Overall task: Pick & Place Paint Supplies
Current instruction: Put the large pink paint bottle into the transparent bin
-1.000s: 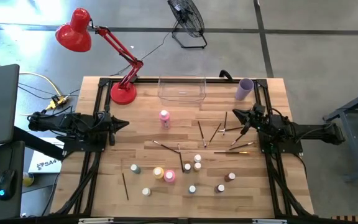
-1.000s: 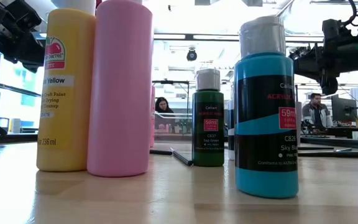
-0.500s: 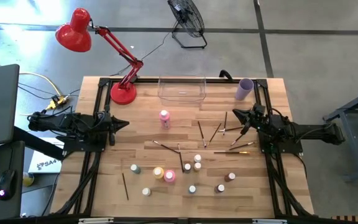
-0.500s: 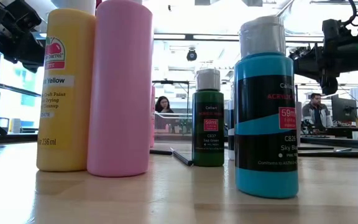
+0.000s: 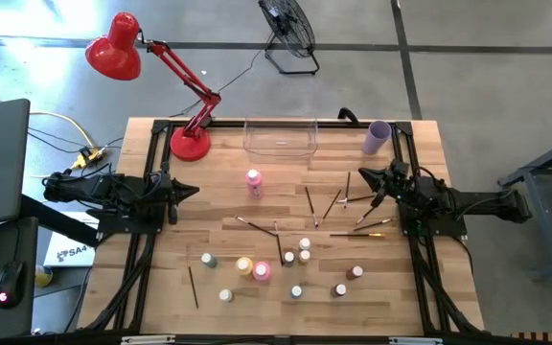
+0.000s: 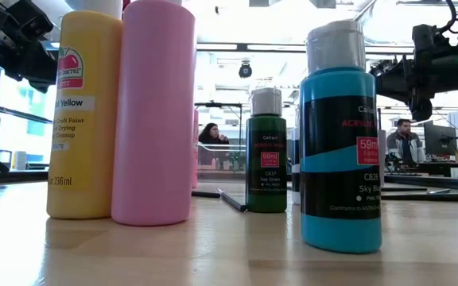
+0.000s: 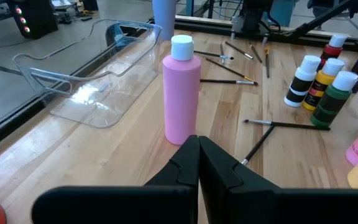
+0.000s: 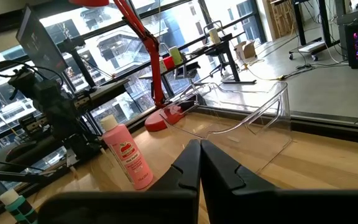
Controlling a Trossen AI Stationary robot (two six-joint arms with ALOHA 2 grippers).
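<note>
Both arms hover above the table, touching nothing. My left gripper [image 5: 194,190] [image 7: 197,139] is shut at the left side and points at a lone tall pink bottle [image 5: 254,182] [image 7: 181,92] standing upright. My right gripper [image 5: 360,176] [image 8: 200,143] is shut at the right side, above scattered paintbrushes [image 5: 332,203]. A yellow bottle [image 5: 244,265] [image 6: 86,119] and a second pink bottle [image 5: 262,272] [image 6: 153,111] stand near the table's front. Tiny white-capped bottles [image 5: 304,251] stand around them, among them a green one [image 6: 266,155] and a sky-blue one [image 6: 342,143].
A clear plastic bin [image 5: 281,137] [image 7: 98,68] sits at the far edge, with a lilac cup [image 5: 378,137] at the far right corner. A red desk lamp [image 5: 190,144] stands at the far left. One brush [image 5: 193,286] lies alone near the front left. People sit in the room beyond.
</note>
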